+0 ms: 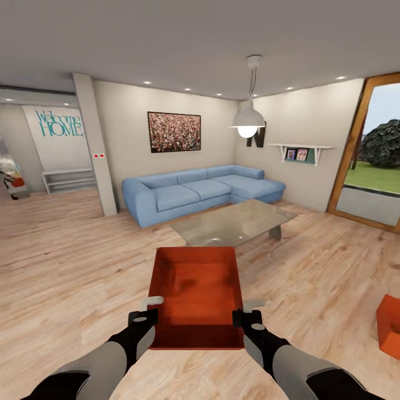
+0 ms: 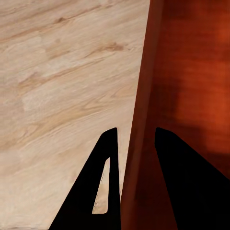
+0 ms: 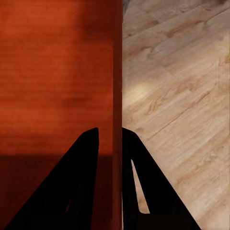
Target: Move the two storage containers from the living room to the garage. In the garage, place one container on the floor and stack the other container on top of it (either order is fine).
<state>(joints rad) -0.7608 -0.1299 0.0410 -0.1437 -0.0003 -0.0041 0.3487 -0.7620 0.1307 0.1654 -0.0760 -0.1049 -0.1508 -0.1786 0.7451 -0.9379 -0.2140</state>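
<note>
Both arms reach forward from the robot and carry one storage container [image 1: 195, 297] between them, lifted over the wood-plank floor [image 1: 72, 266]. At that bin's near left corner the left gripper [image 1: 149, 314] straddles the side wall, one finger [image 2: 103, 187] outside and the other inside, pinched on the wall; at the near right corner the right gripper [image 1: 241, 314] is clamped on the opposite wall in the same way, its fingers [image 3: 143, 187] pressed to either face of the rim. Open side up and roughly level, the bin points away from the robot toward the glass coffee table [image 1: 233, 222], which stands just beyond the bin's far end, with the blue corner sofa [image 1: 200, 189] behind that. A second orange-red container [image 1: 389, 328] sits on the floor well to the right of the carried bin, cut off by the frame edge. This looks like the carrying stage, still in the living room, so most of the task remains. To do it well, I would keep both grips at equal height so the thin walls do not twist or slip, hold the bin close to the trunk, and turn the base away from the table before driving, since the bin's far end could clip the tabletop.
</note>
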